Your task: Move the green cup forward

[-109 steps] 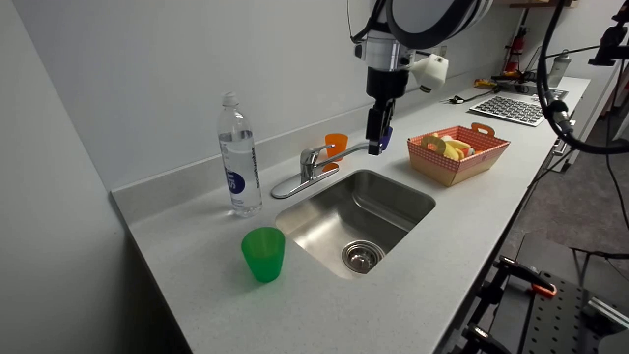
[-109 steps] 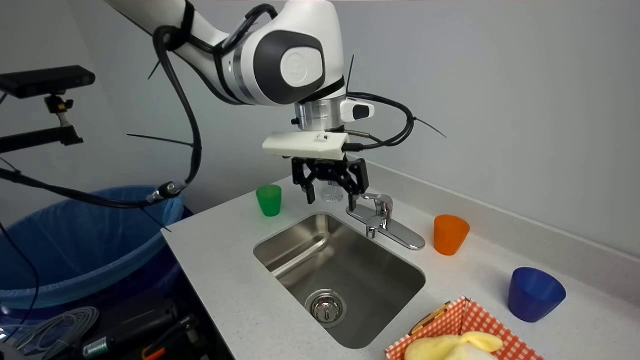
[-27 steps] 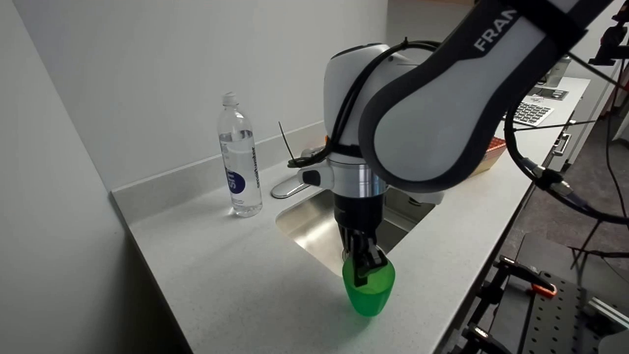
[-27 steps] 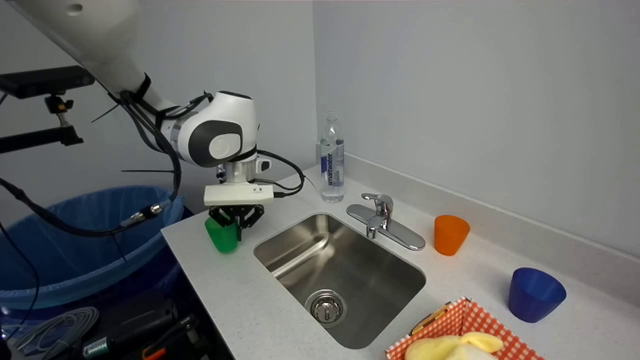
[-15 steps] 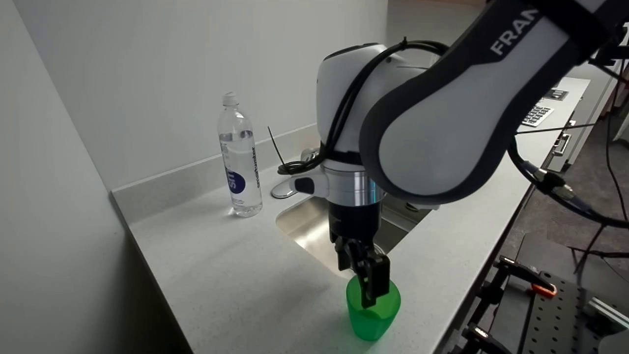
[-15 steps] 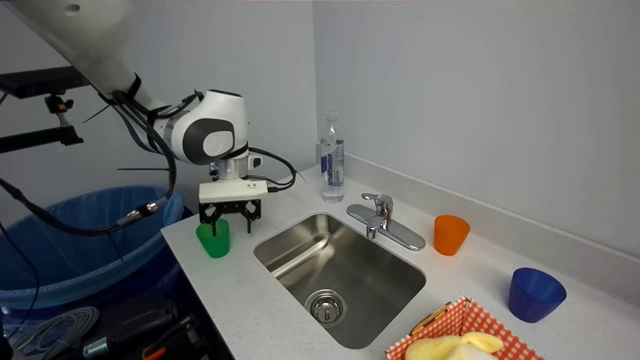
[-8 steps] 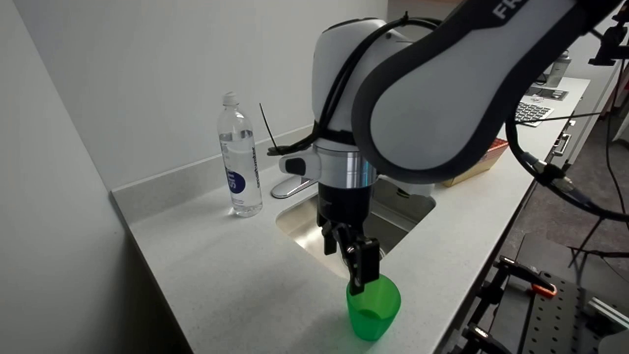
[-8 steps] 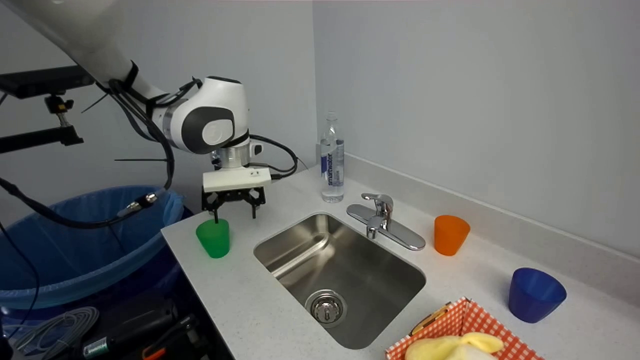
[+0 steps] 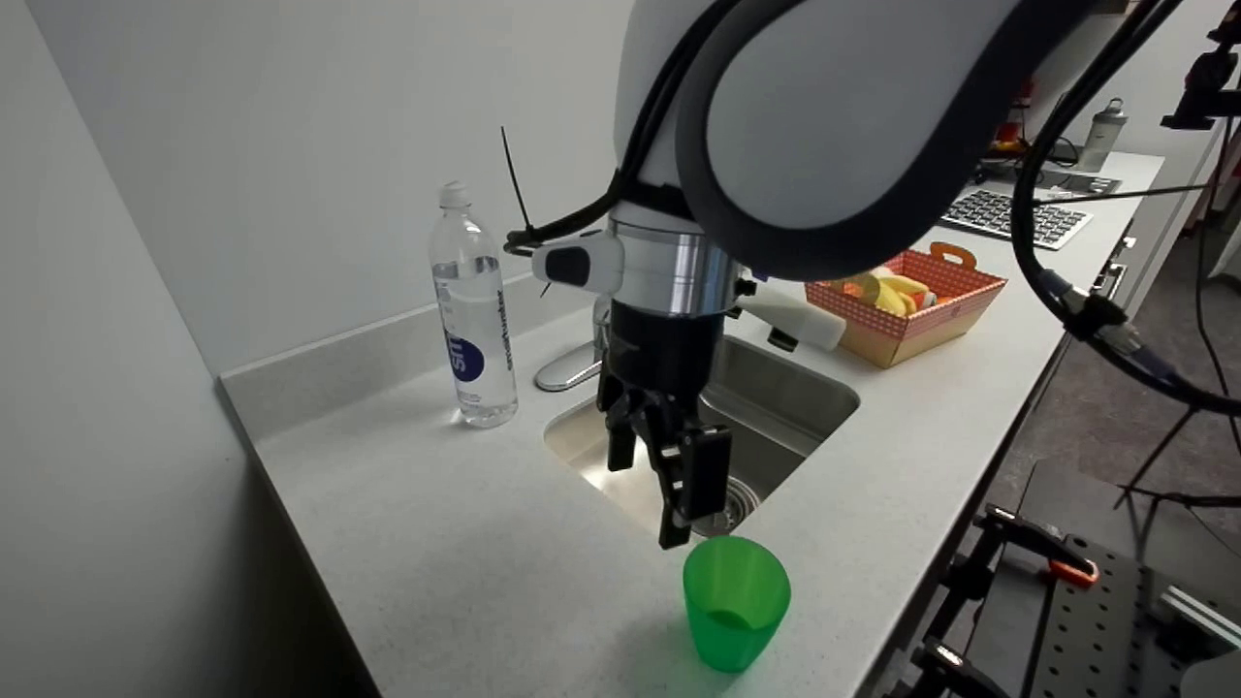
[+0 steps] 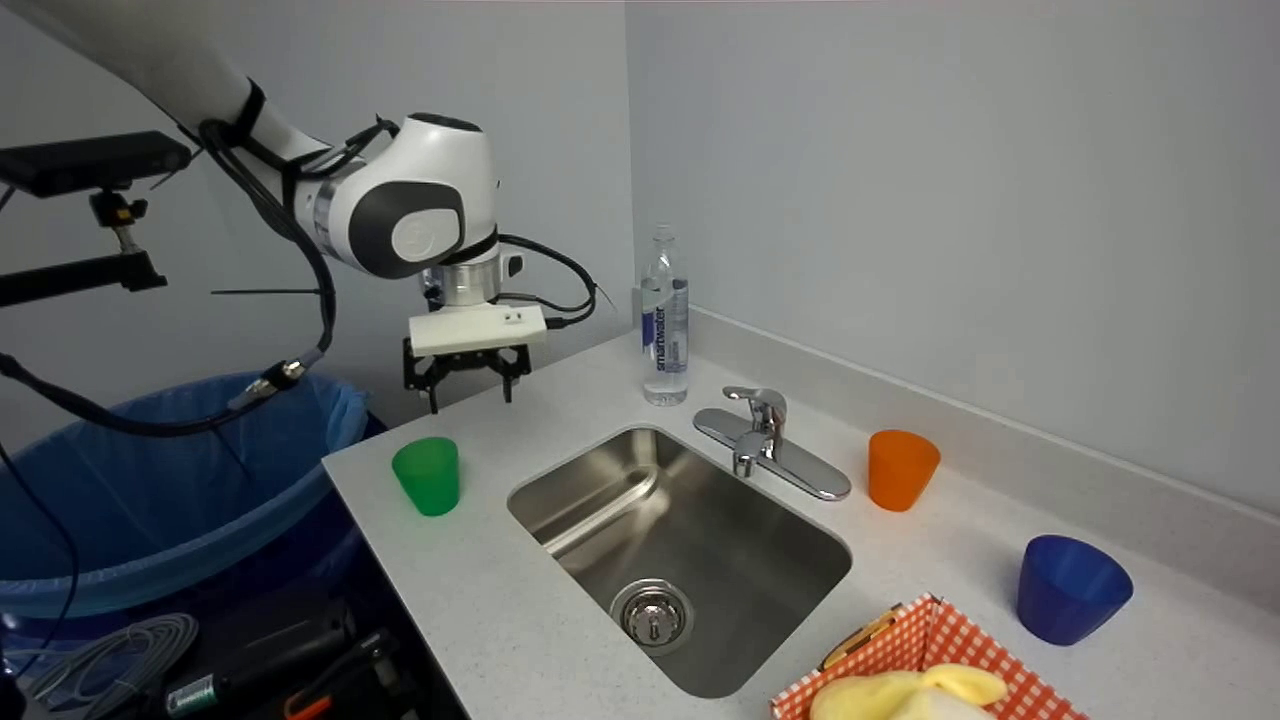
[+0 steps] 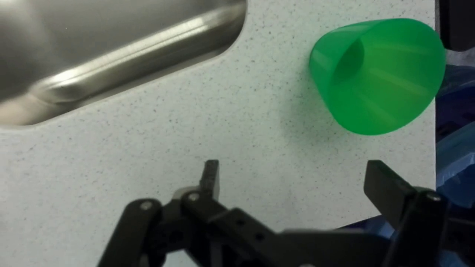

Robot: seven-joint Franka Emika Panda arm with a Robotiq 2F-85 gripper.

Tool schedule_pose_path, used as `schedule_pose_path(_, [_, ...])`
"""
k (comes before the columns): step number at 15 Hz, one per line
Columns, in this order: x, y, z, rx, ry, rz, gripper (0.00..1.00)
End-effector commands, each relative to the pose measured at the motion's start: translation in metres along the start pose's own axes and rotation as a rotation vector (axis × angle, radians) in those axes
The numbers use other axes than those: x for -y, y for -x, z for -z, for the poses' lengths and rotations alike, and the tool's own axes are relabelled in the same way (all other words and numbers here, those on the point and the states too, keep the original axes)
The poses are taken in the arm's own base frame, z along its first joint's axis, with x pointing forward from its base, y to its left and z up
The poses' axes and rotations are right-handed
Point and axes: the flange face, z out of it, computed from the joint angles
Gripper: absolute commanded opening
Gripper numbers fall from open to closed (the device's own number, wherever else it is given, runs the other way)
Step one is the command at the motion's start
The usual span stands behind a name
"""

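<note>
Can find the cup (image 10: 427,477) upright on the counter (image 10: 430,575) near the sink (image 10: 690,560); see jaws wide apart on the gripper (image 10: 470,404), clear of the cup; in an exterior view, cannot make out most of the faucet (image 9: 570,370) behind the arm (image 9: 824,126); in the wrist view, get the sink cut off.

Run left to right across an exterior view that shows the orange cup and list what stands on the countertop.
In an exterior view: green cup, smartwater bottle, single-lever faucet, orange cup, blue cup. Left out: the checked basket, whose span overlaps the last three.
</note>
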Motion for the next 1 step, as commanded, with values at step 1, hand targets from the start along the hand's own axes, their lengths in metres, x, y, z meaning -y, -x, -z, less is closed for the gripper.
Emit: schedule_pose_path(1, [0.0004,-0.0009,0.0014,0.000,0.000,0.001,1.00])
